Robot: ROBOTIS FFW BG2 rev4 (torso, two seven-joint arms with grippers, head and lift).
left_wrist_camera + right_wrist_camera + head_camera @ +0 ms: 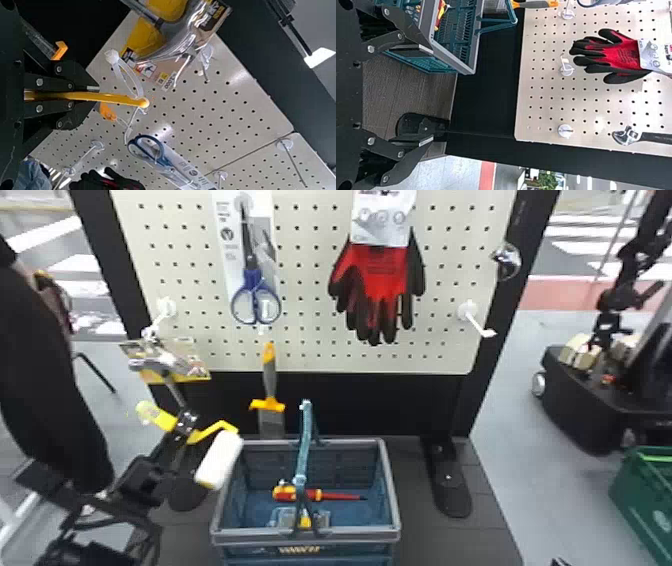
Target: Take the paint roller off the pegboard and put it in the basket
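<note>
While the roller (218, 460) is tilted, the basket (365, 534) holds — a screwdriver (286, 493).

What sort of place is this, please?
Probably a tool display or demo stand: a pegboard hung with scissors and gloves, above a basket holding a screwdriver.

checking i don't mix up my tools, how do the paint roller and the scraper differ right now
The paint roller is held in the left claw, while the scraper hangs from the pegboard. The paint roller sits at a slant; the scraper hangs nearly upright, blade down. The paint roller has a thick white sleeve, the scraper a flat grey blade. Both have yellow or orange parts.
</note>
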